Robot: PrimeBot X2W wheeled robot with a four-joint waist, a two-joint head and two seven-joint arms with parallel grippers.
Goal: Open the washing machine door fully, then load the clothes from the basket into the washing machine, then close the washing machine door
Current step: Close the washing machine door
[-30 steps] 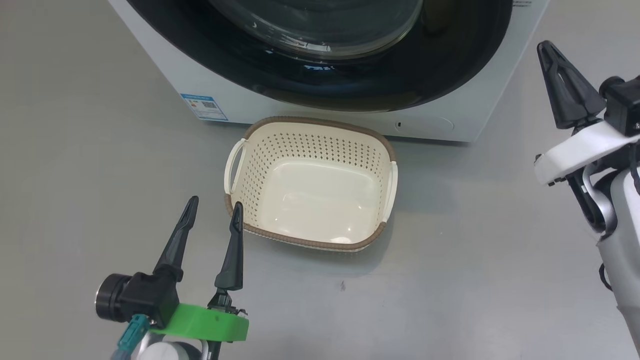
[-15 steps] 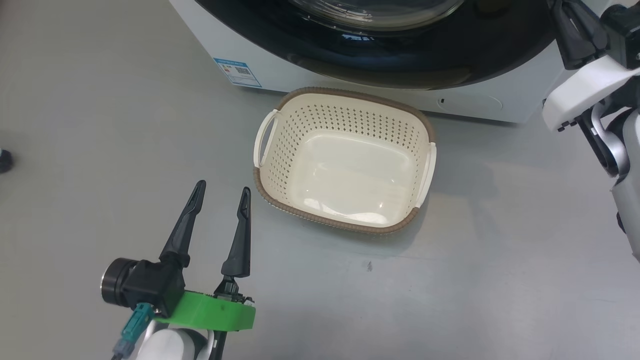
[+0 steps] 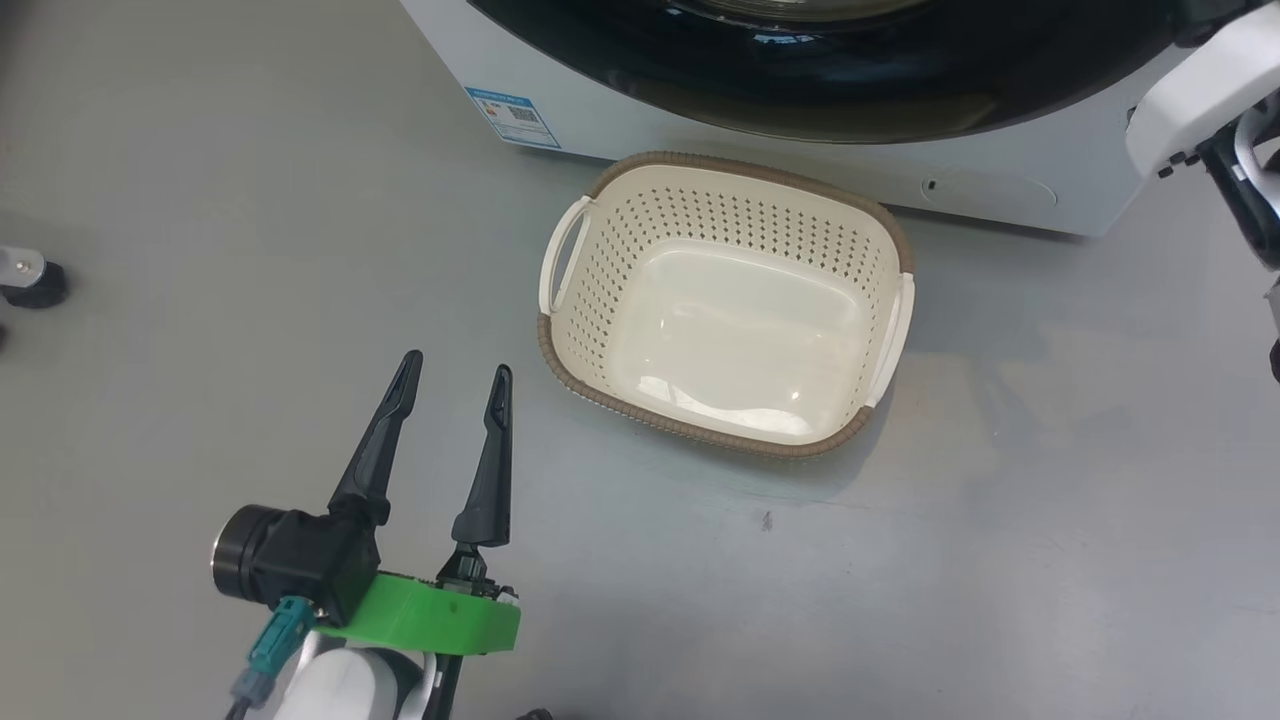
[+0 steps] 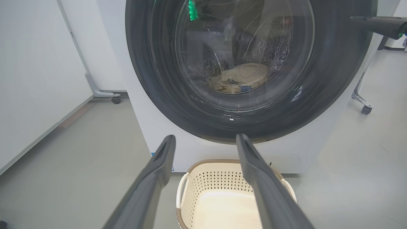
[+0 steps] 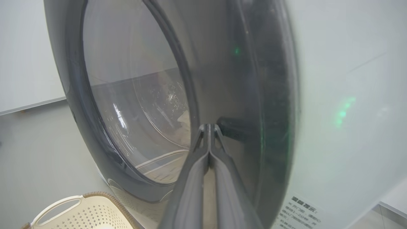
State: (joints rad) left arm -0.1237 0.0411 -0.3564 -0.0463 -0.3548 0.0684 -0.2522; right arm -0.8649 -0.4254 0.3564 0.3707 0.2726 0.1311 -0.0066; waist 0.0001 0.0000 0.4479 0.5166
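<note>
Head view: left gripper (image 3: 459,362) gapes wide before the washing machine door (image 3: 850,90). At its rim, right gripper (image 5: 208,127) is pinched together.

Floor (image 3: 200,250): smooth grey, matt, with faint reflections. One small dark speck (image 3: 767,520) noted on it in the head view. At that view's left edge, an edge caster (image 3: 38,287), black with a pale metal stub above it, stands on the floor.

Left wrist view: a white partition panel (image 4: 31,70) at left, carried on a grey metal foot (image 4: 95,90) ending in a black panel caster (image 4: 116,100). At right, a metal leg (image 4: 358,92) with a black wheel (image 4: 366,110).

Right wrist view: a white wall (image 5: 22,47) meets the floor at upper left.
</note>
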